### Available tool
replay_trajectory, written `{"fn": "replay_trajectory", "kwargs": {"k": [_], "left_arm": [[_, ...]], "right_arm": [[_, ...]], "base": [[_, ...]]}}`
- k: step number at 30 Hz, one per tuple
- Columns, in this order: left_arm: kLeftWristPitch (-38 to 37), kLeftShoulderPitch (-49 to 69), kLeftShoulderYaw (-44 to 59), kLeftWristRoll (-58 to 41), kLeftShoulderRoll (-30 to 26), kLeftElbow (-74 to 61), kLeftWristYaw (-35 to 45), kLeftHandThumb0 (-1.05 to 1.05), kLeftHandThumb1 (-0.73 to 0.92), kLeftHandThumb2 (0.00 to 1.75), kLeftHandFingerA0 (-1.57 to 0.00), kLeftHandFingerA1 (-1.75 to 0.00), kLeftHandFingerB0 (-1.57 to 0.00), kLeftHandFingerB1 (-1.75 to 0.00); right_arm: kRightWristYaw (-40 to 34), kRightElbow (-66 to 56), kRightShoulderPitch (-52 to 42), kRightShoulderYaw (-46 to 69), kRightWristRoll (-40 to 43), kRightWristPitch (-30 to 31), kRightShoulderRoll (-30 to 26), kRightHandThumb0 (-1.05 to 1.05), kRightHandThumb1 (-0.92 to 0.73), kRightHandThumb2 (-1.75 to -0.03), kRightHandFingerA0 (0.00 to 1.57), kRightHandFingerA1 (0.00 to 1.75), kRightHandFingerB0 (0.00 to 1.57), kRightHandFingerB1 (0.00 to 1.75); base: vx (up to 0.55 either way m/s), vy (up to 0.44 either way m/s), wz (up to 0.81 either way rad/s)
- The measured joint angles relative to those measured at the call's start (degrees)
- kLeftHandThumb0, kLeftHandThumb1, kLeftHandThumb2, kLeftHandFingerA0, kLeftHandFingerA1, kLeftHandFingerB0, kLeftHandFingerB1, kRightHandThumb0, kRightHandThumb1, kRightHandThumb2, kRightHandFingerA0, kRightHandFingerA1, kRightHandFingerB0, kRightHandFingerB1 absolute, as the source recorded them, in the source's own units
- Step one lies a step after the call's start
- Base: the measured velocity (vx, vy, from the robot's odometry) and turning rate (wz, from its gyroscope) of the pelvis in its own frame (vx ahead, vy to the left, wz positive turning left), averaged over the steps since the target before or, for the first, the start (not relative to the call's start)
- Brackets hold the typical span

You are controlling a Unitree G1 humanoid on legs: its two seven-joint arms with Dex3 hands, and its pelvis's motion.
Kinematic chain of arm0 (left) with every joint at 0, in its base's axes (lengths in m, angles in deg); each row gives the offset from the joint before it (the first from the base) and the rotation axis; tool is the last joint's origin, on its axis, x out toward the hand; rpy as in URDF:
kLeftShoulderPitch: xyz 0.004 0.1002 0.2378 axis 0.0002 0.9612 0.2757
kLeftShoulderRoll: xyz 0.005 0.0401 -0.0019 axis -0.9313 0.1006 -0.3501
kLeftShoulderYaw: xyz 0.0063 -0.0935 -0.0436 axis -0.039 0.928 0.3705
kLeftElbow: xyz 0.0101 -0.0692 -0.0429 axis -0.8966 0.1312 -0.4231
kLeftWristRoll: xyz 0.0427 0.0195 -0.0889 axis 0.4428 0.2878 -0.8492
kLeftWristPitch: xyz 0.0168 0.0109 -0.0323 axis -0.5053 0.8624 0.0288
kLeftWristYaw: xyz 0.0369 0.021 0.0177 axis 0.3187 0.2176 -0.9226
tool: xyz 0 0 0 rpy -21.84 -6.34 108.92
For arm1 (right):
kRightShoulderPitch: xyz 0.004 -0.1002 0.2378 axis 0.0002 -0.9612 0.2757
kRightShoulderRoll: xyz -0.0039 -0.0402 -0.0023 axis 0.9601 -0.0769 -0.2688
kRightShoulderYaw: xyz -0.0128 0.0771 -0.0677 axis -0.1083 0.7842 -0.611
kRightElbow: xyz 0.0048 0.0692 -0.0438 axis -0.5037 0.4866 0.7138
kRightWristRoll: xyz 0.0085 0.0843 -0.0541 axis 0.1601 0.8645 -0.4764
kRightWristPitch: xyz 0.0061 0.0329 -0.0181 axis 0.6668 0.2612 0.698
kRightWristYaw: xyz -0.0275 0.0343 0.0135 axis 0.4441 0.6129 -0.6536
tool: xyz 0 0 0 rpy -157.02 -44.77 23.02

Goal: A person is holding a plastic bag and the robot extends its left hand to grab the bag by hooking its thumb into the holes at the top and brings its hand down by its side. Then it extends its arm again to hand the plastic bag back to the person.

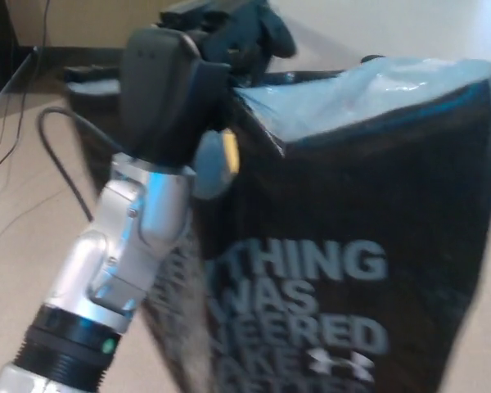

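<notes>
left hand [176,90] has the bag [352,229] hooked at its top edge; fingers [237,33] curled over the rim, apparently through the handle hole, though blur hides the thumb; bag hangs just below and beside the fingers, filling the right of the view; grab looks done, lowering to the side and the hand-back remain; print reads "thing", "was", "eered", partly cut off, with an under armour logo beneath.
</notes>
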Motion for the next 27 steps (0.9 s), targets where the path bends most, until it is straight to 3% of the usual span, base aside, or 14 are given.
{"fn": "replay_trajectory", "kwargs": {"k": [4, 6, 8, 9, 10, 11, 12, 13, 16, 19, 23, 24, 26, 27], "left_arm": [[-1.32, 1.23, 3.05, -1.76, -2.49, -2.47, 0.10, -0.02, 0.69, 0.78, -0.85, -1.67, -0.76, -1.26], [-2.04, 2.37, 4.36, -2.52, -3.92, -3.62, 0.15, 0.01, 0.58, 0.96, -0.92, -1.63, -0.83, -1.16], [-2.97, 4.10, 6.13, -3.18, -5.97, -4.90, 0.26, 0.00, 0.57, 0.95, -0.91, -1.66, -0.82, -1.18], [-3.38, 4.84, 6.98, -3.35, -7.04, -5.32, 0.26, -0.03, 0.53, 0.97, -1.11, -1.57, -0.88, -1.17], [-3.87, 6.03, 8.27, -3.78, -8.51, -5.81, 0.27, -0.01, 0.50, 1.02, -1.10, -1.55, -0.90, -1.18], [-4.21, 7.09, 9.34, -4.24, -9.48, -6.28, 0.36, -0.01, 0.50, 1.02, -1.10, -1.55, -0.90, -1.18], [-4.70, 8.55, 10.63, -4.78, -10.64, -6.99, 0.49, 0.01, 0.57, 0.99, -0.97, -1.63, -0.82, -1.24], [-5.00, 9.47, 11.45, -5.10, -11.40, -7.26, 0.59, 0.01, 0.58, 0.98, -0.91, -1.56, -0.83, -1.23], [-6.87, 13.70, 14.94, -7.04, -14.35, -7.84, 1.04, -0.01, 0.59, 0.97, -0.95, -1.60, -0.83, -1.22], [-9.16, 18.08, 17.97, -8.11, -16.51, -7.63, 0.91, -0.04, 0.69, 0.81, -0.97, -1.60, -0.85, -1.16], [-12.79, 22.77, 21.12, -9.42, -18.30, -6.14, 0.51, -0.05, 0.64, 0.91, -0.95, -1.70, -0.79, -1.28], [-13.64, 23.77, 21.77, -9.61, -18.57, -5.42, 0.32, -0.09, 0.72, 0.79, -0.94, -1.71, -0.77, -1.29], [-15.34, 26.34, 23.53, -9.92, -19.38, -3.25, -0.31, -0.12, 0.77, 0.71, -0.94, -1.71, -0.78, -1.28], [-15.98, 27.57, 24.28, -10.06, -19.57, -2.00, -0.67, -0.08, 0.72, 0.77, -0.92, -1.71, -0.77, -1.27]], "right_arm": [[-0.02, 0.45, 0.01, -0.06, 0.01, 0.00, 0.03, -0.31, -0.66, -0.60, 0.83, 0.51, 0.67, 0.44], [-0.02, 0.50, 0.03, -0.10, 0.00, -0.01, 0.03, -0.32, -0.66, -0.60, 0.84, 0.51, 0.67, 0.44], [-0.01, 0.53, 0.15, -0.09, 0.03, -0.03, 0.05, -0.32, -0.66, -0.60, 0.83, 0.50, 0.67, 0.44], [0.00, 0.52, 0.21, -0.09, 0.04, -0.04, 0.05, -0.31, -0.66, -0.60, 0.83, 0.51, 0.67, 0.45], [0.00, 0.56, 0.19, -0.03, 0.06, -0.03, 0.01, -0.31, -0.67, -0.60, 0.82, 0.50, 0.67, 0.45], [-0.01, 0.57, 0.19, -0.01, 0.06, -0.03, 0.01, -0.31, -0.67, -0.60, 0.82, 0.50, 0.67, 0.45], [0.00, 0.48, 0.28, -0.01, 0.07, -0.05, 0.02, -0.31, -0.67, -0.60, 0.82, 0.50, 0.68, 0.45], [-0.01, 0.46, 0.29, 0.01, 0.08, -0.05, 0.01, -0.31, -0.66, -0.60, 0.83, 0.50, 0.69, 0.45], [-0.01, 0.44, 0.45, 0.10, 0.13, -0.07, 0.03, -0.32, -0.67, -0.60, 0.84, 0.50, 0.68, 0.44], [-0.02, 0.42, 0.47, 0.12, 0.14, 0.01, 0.05, -0.32, -0.67, -0.60, 0.84, 0.49, 0.68, 0.44], [-0.02, 0.28, 0.49, 0.09, 0.14, 0.12, 0.29, -0.32, -0.67, -0.60, 0.83, 0.50, 0.68, 0.44], [-0.03, 0.28, 0.49, 0.05, 0.11, 0.14, 0.30, -0.32, -0.67, -0.60, 0.83, 0.50, 0.68, 0.44], [-0.05, 0.26, 0.65, 0.05, 0.11, 0.18, 0.30, -0.32, -0.67, -0.60, 0.83, 0.50, 0.68, 0.44], [-0.06, 0.29, 0.69, 0.09, 0.12, 0.23, 0.28, -0.32, -0.67, -0.60, 0.82, 0.50, 0.68, 0.44]], "base": [[0.00, 0.000, 0.00], [0.00, 0.000, 0.00], [0.00, 0.000, 0.00], [0.00, 0.000, 0.00], [0.00, 0.000, 0.00], [0.00, 0.000, 0.00], [0.00, 0.000, 0.00], [0.00, 0.000, 0.00], [0.00, 0.000, 0.00], [0.00, 0.000, 0.00], [0.00, 0.000, 0.00], [0.00, 0.000, 0.00], [0.00, 0.000, 0.00], [0.00, 0.000, 0.00]]}}
